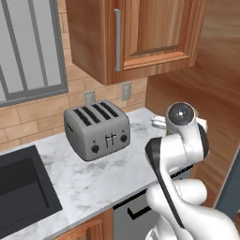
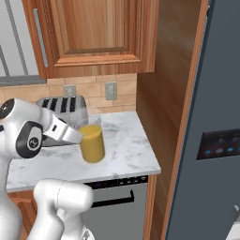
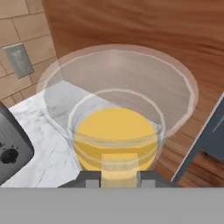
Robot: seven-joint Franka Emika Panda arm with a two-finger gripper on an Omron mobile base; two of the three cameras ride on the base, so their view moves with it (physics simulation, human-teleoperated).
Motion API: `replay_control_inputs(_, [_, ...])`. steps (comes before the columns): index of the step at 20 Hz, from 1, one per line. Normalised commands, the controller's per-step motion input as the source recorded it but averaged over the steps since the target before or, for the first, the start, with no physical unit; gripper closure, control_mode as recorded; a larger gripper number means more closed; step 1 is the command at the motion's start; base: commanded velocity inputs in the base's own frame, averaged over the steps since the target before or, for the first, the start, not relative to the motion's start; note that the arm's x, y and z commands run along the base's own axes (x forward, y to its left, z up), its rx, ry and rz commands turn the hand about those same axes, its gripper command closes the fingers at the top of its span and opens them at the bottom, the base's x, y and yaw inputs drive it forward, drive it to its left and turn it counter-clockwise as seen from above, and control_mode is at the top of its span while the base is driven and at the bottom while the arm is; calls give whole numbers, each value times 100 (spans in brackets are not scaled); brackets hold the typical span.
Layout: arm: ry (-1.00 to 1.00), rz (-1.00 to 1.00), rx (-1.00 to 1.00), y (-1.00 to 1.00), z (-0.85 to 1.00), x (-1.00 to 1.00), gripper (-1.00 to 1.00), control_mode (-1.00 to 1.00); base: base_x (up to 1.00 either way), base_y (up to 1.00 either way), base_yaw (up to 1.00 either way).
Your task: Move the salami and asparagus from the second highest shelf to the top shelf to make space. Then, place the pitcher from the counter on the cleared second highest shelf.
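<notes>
Pitcher [image 2: 92, 143] first, since that's what you're after: it's a mustard-yellow cylinder with a clear glass-like upper rim, standing upright on the white marble counter with grey veining [image 2: 126, 150], near the counter's right end. Closest to you in the hand view, the gripper [image 3: 119, 177] sits right over the pitcher's near rim, looking down into the yellow fill, with the two dark finger tips [image 3: 92, 178] close together either side of the handle. So the jaws are nearly shut and pinching the pitcher's handle, as far as you can tell from that angle. From the right base view the white arm reaches across to the pitcher's left side. Just behind it sits a grey four-slot toaster [image 1: 97, 129], well apart from the black sink [image 1: 21, 187] at the left. Further back you've got the brick wall with outlets [image 2: 110, 91], wooden upper cabinets [image 2: 93, 33], and the dark grey fridge door [image 2: 211, 140] at the right.
</notes>
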Motion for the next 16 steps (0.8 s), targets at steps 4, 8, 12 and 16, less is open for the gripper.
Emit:
replay_control_inputs(4, [7,12,-13,15,84,-81,100,-100,0,0,0])
replay_control_inputs(8, [11,23,-11,12,53,-68,100,-100,0,0,0])
replay_control_inputs(12, [2,34,-3,0,37,-55,100,-100,0,0,0])
replay_control_inputs(16, [0,39,0,0,18,-51,100,-100,0,0,0])
